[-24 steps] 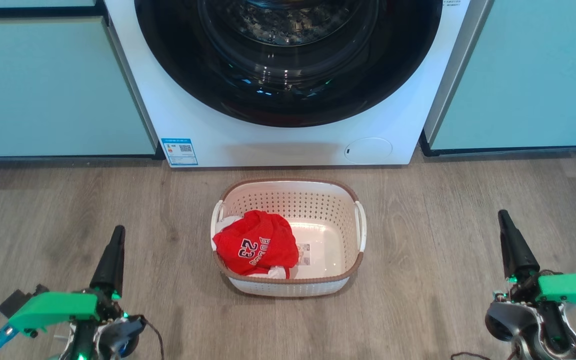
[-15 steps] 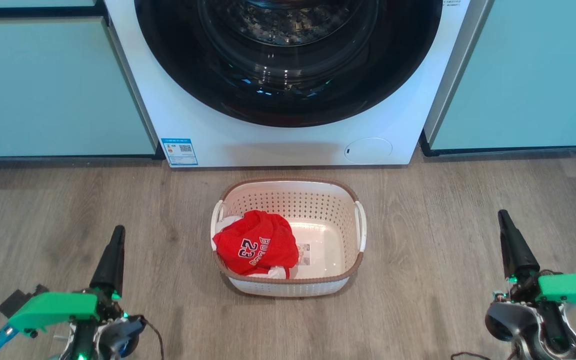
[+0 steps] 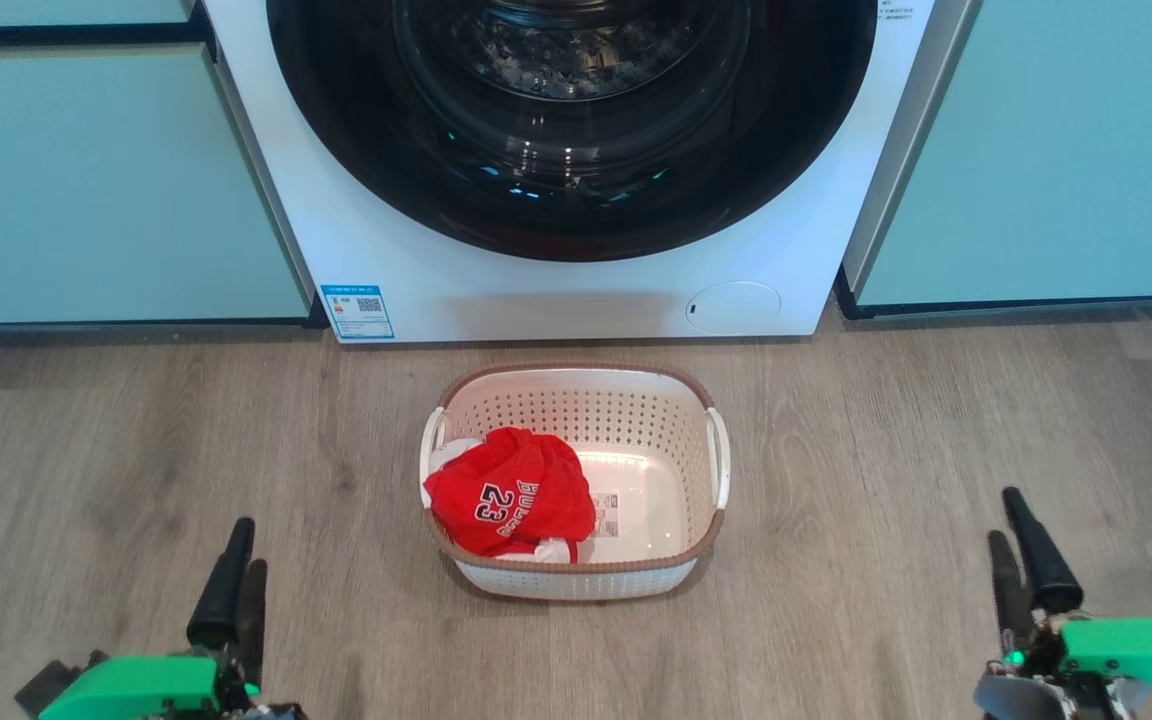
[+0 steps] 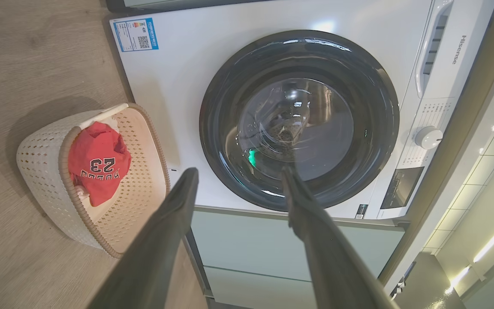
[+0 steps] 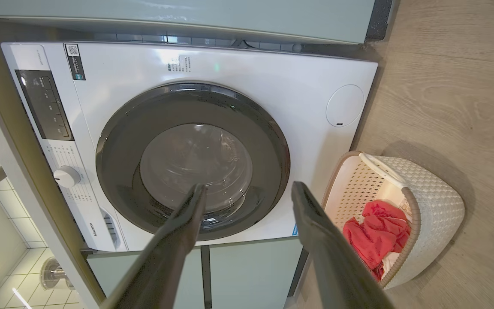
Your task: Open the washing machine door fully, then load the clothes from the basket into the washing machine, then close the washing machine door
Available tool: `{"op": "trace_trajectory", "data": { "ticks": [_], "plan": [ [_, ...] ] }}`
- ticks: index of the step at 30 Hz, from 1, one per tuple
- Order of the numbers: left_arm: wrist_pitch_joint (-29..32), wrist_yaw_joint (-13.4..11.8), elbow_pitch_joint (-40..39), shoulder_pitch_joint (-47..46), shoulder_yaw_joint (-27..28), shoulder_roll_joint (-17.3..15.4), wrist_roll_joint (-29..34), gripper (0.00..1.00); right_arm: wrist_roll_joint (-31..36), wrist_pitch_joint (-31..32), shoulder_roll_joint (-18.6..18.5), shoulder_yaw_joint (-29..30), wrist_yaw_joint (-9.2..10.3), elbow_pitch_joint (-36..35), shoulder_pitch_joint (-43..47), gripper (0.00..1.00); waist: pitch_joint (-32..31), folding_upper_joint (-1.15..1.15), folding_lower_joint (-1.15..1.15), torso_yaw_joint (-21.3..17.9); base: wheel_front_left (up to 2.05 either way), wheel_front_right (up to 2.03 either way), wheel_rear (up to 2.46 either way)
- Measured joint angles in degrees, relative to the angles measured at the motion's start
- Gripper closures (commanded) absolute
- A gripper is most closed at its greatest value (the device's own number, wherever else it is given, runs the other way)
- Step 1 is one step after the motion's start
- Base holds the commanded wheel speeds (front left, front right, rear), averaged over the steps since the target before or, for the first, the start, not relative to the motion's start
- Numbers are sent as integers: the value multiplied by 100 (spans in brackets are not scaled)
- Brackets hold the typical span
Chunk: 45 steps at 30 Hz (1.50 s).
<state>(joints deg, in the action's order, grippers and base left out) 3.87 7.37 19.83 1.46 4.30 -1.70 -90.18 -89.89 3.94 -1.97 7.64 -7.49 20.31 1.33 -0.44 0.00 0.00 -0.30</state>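
The white washing machine [image 3: 576, 295] stands at the top centre, and its door [image 3: 576, 215], black-rimmed with a glass bowl, lies flush with the front. In front of it on the floor sits the cream perforated basket [image 3: 656, 430]. Inside it, the clothes [image 3: 511, 495], a red jersey marked "23" over a little white fabric, are bunched at the left end. My left gripper [image 3: 248, 545] hovers open at the lower left and my right gripper [image 3: 1004, 515] open at the lower right. Both are well apart from the basket and hold nothing. The door [image 4: 298, 120] [image 5: 193, 161] also faces both wrist cameras between the spread fingers.
Pale teal cabinets [image 3: 106, 180] [image 3: 1066, 150] flank the machine on both sides. Wood-look floor [image 3: 136, 430] stretches left and right of the basket. A blue label sticker [image 3: 357, 311] and a round flap [image 3: 733, 307] sit low on the machine's front. The control panel and dial [image 4: 428, 137] are above the door.
Both grippers have dropped lower in the head view and opened so that both fingers of each show. The camera has tilted slightly. The basket and clothes have not moved.
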Motion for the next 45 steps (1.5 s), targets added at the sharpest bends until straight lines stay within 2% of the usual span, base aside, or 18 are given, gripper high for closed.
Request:
{"op": "trace_trajectory", "data": {
  "ticks": [6, 15, 32, 39, 40, 45],
  "plan": [
    [-125, 0, -136, 1, 142, 0, 290, 0, 479, -122, 0, 157, 0, -21, -28, 0, -28, 0, 0, -3, 0, 0, 0],
    [-266, 0, -265, -7, 427, 1, 695, 0, 1292, -254, 0, 238, 0, -466, -72, 0, -48, 0, 0, -3, 0, 0, 0],
    [-555, -57, -1062, -147, 910, 1, 1869, 0, 3372, -531, 0, -121, 0, -1583, -208, 0, -86, 0, 0, 28, 0, 0, 0],
    [-657, -516, -1697, -136, 737, 0, 2666, 0, 4043, -658, -1, -258, 0, -1825, -207, 0, -98, 0, 0, 54, 0, 0, 0],
    [-657, -516, -1697, -136, 737, 0, 2666, 0, 4043, -658, -1, -258, 0, -1825, -207, 0, -98, 0, 0, 54, 0, 0, 0],
    [-750, -937, -2139, -127, 370, -2, 3350, 0, 4515, -742, -1, -300, 0, -1962, -207, 0, -97, 0, 0, 58, 0, 0, 0]
  ]
}}
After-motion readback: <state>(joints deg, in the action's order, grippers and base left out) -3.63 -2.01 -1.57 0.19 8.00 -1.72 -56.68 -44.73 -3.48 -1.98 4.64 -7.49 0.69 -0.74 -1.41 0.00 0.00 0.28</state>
